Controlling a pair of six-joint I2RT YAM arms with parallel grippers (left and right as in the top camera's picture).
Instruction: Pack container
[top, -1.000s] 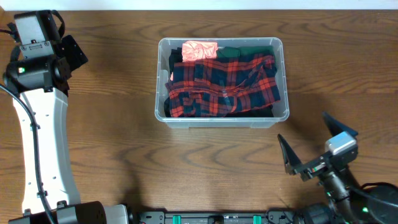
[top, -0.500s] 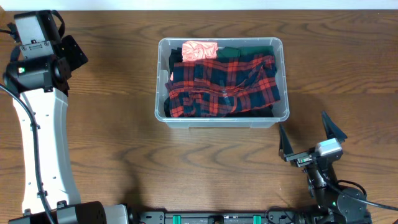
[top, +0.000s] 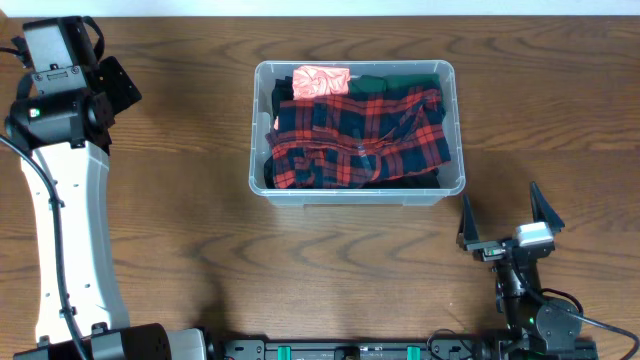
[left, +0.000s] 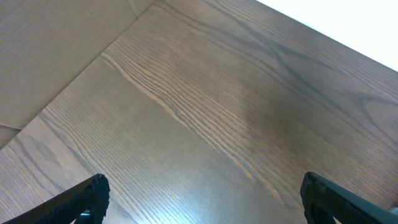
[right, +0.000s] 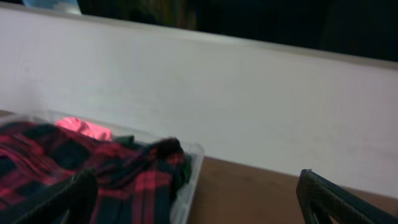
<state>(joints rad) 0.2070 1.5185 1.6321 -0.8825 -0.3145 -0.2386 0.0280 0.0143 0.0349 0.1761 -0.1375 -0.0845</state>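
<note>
The clear container (top: 258, 130) stands at the table's far middle. It is filled with a red-and-dark plaid cloth (top: 360, 135), a pink cloth (top: 320, 80) and a green cloth (top: 400, 82). My right gripper (top: 500, 195) is open and empty near the front right, a short way in front of the container's right corner. In the right wrist view the container (right: 193, 168) and the plaid cloth (right: 124, 180) lie ahead to the left of the right gripper (right: 196, 186). My left gripper (left: 205, 186) is open over bare wood at the far left.
The left arm (top: 60, 180) stands along the table's left side. A white wall (right: 249, 93) runs behind the table's far edge. Bare wood lies between the container and both arms.
My right gripper has turned from a slant to point straight at the far side and shifted a little to the right. The left arm and the container have not moved.
</note>
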